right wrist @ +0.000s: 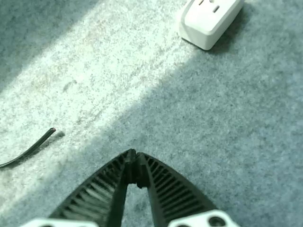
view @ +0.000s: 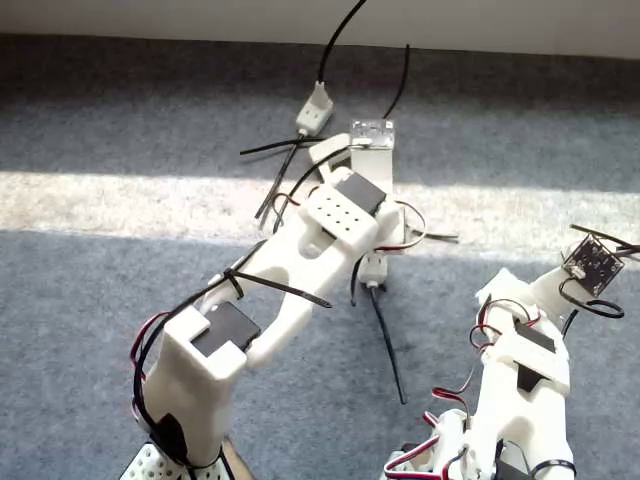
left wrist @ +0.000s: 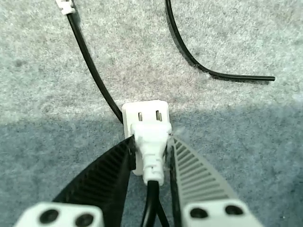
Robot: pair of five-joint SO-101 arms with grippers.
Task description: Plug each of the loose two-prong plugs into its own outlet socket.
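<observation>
Within the left gripper sits the plug.

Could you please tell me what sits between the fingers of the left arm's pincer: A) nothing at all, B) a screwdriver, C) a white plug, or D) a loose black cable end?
C: in the left wrist view the left pincer has a finger on either side of the white plug, which lies against the white socket block.
</observation>
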